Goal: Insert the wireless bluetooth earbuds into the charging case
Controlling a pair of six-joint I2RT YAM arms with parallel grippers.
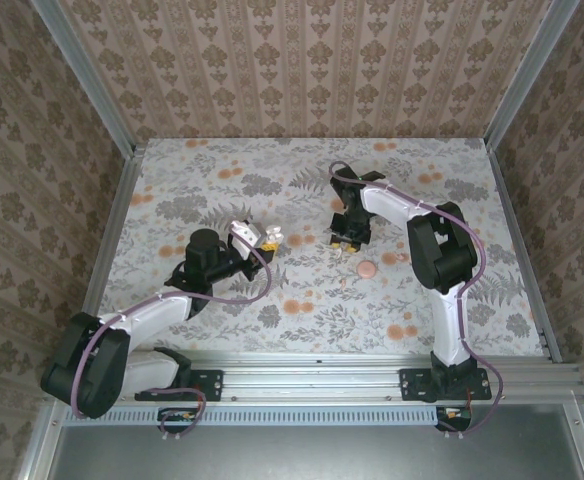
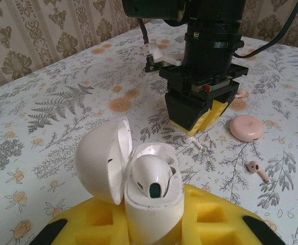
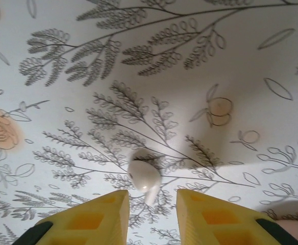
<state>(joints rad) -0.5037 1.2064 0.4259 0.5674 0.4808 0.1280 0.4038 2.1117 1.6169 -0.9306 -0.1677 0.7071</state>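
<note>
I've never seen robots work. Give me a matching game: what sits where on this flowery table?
Things:
1. charging case
2. white earbud
3. pink disc
4. pink earbud

Places:
A. loose, right beside the pink disc
B. on the table, at the right gripper fingertips
C. clamped in the left gripper, lid open
D. flat on the table, off to one side of the right gripper

Pairs: 1-C, 2-B, 3-D, 4-A

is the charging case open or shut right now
Open: the charging case has its lid swung back, one earbud seated inside.
</note>
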